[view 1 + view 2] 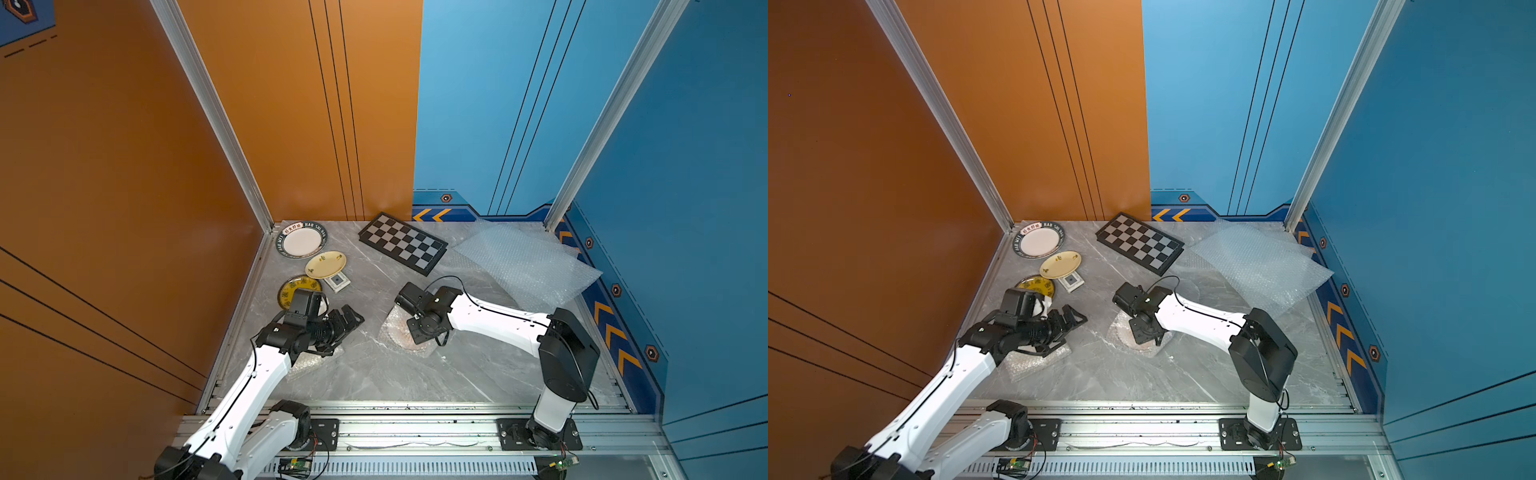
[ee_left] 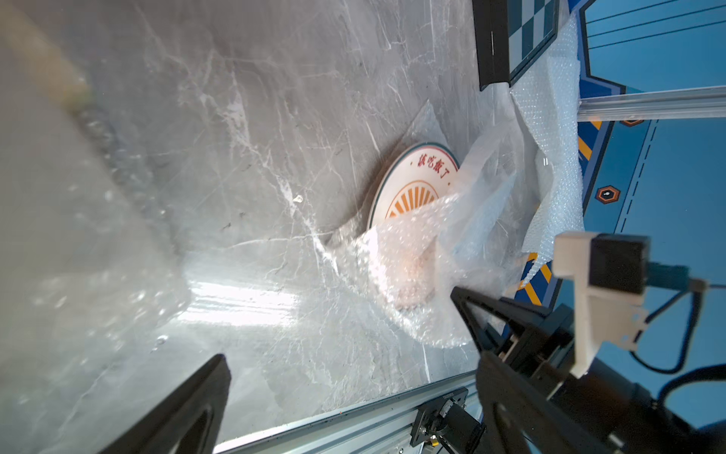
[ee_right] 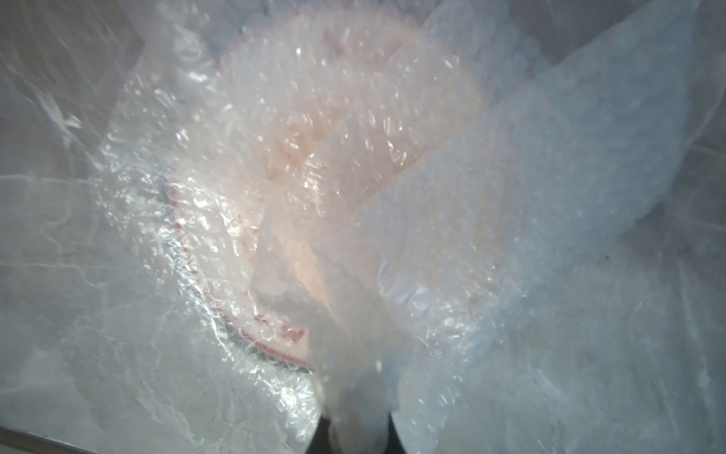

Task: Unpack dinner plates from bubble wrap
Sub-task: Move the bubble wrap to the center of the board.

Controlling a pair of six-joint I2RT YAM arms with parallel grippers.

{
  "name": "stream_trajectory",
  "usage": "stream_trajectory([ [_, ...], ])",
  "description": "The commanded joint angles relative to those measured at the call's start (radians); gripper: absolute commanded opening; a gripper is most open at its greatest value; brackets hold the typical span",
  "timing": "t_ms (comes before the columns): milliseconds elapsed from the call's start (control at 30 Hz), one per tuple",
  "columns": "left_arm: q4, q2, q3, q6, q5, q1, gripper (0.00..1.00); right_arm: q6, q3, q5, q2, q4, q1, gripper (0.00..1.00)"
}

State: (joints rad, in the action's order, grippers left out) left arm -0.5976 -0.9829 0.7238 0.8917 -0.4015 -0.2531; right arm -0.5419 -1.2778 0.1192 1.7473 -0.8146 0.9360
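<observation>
Grey table (image 1: pixel 374 374): plate (image 2: pixel 412 177) near checkerboard (image 1: pixel 403 243), robot side, half under wrap (image 3: pixel 510 196); right hand (image 3: pixel 355 426) clamped on wrap, left hand (image 1: pixel 351 318) open, empty. Pull hard and you may drag plate along, chip it.

White Latin capitals are being shown on the dark rim of the white lettered plate (image 1: pixel 302 241) in both top views. "HAO SHI HAN" is being read along its far side and "MEI" on the side toward the orange wall. Red characters on a white patch of that rim are being left unread, as they are too small. In the left wrist view, red Chinese characters, "該吃飯了", flanked by dots, are being displayed on the rim of the orange sunburst plate (image 2: pixel 412 181). The rest of that plate is being covered by bubble wrap (image 2: pixel 432 255). Orange chevron signs (image 1: pixel 432 215) are being shown on the blue wall band.
</observation>
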Motion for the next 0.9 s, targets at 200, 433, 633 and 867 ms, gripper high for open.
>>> stream_trajectory([
  [200, 0.208, -0.163, 0.054, 0.049, -0.046, -0.102, 0.81, -0.123, 0.162, 0.012, -0.18, 0.053, 0.015, 0.33],
  [433, 0.26, -0.187, 0.037, 0.087, -0.051, -0.163, 0.74, -0.104, 0.124, 0.0, -0.162, 0.046, 0.017, 0.37],
  [633, 0.256, -0.142, -0.016, 0.102, -0.047, -0.167, 0.74, -0.066, 0.081, -0.02, -0.126, 0.034, 0.019, 0.41],
  [867, 0.232, -0.144, -0.024, 0.079, -0.091, -0.14, 0.74, -0.055, 0.06, -0.021, -0.113, 0.034, 0.023, 0.59],
])
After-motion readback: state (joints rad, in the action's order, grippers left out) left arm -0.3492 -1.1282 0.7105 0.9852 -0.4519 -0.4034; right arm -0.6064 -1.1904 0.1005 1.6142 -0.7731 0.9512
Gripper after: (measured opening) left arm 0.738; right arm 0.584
